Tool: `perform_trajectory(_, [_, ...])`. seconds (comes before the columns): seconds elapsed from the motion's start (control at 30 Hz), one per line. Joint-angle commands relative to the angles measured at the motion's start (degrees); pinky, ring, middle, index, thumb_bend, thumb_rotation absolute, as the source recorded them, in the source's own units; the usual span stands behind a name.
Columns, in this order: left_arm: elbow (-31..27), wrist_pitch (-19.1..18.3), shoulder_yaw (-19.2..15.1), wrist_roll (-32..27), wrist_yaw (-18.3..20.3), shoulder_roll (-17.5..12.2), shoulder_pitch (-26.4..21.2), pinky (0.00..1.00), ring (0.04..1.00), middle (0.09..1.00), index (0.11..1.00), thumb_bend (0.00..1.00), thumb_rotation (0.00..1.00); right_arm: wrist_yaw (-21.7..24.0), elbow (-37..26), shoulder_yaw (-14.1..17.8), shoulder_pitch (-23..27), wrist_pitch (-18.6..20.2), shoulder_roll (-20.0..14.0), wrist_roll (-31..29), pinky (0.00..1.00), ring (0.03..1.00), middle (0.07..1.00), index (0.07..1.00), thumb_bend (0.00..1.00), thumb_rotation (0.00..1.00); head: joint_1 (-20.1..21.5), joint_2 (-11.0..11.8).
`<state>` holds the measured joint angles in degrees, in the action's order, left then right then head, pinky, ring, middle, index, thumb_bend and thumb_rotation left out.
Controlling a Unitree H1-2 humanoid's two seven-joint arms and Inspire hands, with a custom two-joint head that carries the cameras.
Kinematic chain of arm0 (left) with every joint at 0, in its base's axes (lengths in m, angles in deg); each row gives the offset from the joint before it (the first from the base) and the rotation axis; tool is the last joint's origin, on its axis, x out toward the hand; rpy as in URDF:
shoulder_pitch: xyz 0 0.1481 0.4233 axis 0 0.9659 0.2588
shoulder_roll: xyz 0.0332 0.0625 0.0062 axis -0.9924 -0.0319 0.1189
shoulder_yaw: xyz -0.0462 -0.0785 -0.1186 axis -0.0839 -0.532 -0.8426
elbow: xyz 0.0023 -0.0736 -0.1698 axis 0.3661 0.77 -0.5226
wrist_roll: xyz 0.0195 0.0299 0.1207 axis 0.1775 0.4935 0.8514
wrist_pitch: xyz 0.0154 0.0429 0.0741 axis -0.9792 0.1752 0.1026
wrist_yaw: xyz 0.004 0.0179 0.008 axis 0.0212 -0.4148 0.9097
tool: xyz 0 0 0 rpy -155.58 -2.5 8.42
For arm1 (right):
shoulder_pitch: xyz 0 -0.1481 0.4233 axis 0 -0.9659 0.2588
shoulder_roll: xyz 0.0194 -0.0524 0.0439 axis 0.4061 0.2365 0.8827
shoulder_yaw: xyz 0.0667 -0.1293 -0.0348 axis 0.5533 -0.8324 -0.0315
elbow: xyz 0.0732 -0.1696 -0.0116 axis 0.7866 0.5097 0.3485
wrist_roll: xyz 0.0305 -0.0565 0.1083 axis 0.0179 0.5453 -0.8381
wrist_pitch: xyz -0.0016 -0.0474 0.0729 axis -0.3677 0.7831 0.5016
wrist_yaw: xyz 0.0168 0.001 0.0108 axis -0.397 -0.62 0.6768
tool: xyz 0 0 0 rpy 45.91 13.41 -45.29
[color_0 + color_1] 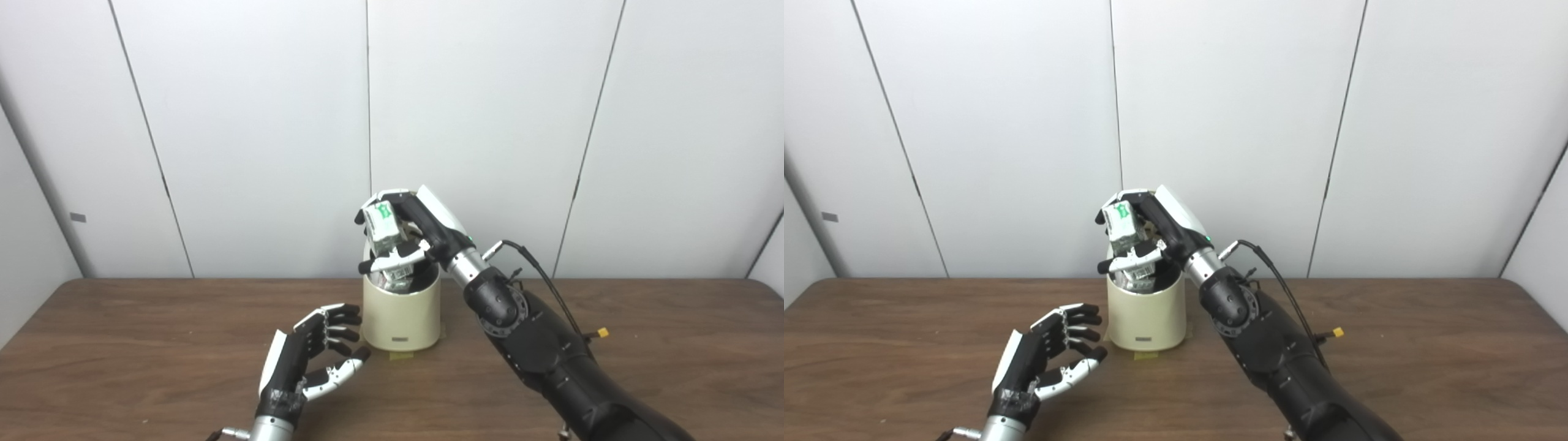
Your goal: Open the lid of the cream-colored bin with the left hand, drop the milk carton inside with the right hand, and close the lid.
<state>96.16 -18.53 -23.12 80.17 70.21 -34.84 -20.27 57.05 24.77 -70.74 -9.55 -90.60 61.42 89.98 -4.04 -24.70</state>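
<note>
In the middle of the frame, the milk carton [382, 228] is pinched between the fingers and thumb of the right hand [407, 236], just above the open mouth of the cream bin [401, 312] on the counter [153, 343]. The left hand [312, 355] is seen low and to the left of the bin, fingers spread and curled, with nothing held. The carton is judged to be small, light and easy to crush, so it is best gripped gently on its flat sides.

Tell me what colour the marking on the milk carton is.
Green, on the small white milk carton held over the bin; the left eye view shows it best.
</note>
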Motion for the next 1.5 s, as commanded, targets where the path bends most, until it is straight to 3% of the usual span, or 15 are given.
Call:
perform_trajectory(0.0, [0.2, 0.4, 0.4, 0.1, 0.0, 0.3, 2.0, 0.52, 0.618, 0.686, 0.692, 0.56, 0.00, -2.1, -1.6, -0.1, 5.1, -2.2, -1.5, -0.1, 0.34, 0.387, 0.480, 0.542, 0.51, 0.00, 0.0, -0.1])
perform_trajectory(0.4, [-0.4, 0.9, 0.6, -1.8, 2.0, 0.3, 2.3, 0.55, 0.639, 0.690, 0.678, 0.56, 0.05, -3.9, -0.2, -3.0, 6.8, -2.2, -2.8, 0.0, 0.34, 0.396, 0.481, 0.534, 0.51, 0.00, -0.3, -0.1])
perform_trajectory(1.03, [-0.4, 0.8, 0.4, -2.1, 2.3, 0.4, 2.4, 0.55, 0.638, 0.689, 0.677, 0.56, 0.04, -8.7, 1.2, -8.1, 7.2, -2.2, -3.7, 0.4, 0.36, 0.396, 0.479, 0.529, 0.52, 0.00, -0.5, -0.4])
perform_trajectory(1.47, [-1.3, 0.4, 0.3, -1.8, 1.9, 0.7, 2.6, 0.55, 0.641, 0.689, 0.675, 0.56, 0.06, -8.5, 2.0, -9.3, 5.3, -2.2, -3.6, -0.8, 0.36, 0.402, 0.487, 0.524, 0.52, 0.00, -0.6, -0.9])
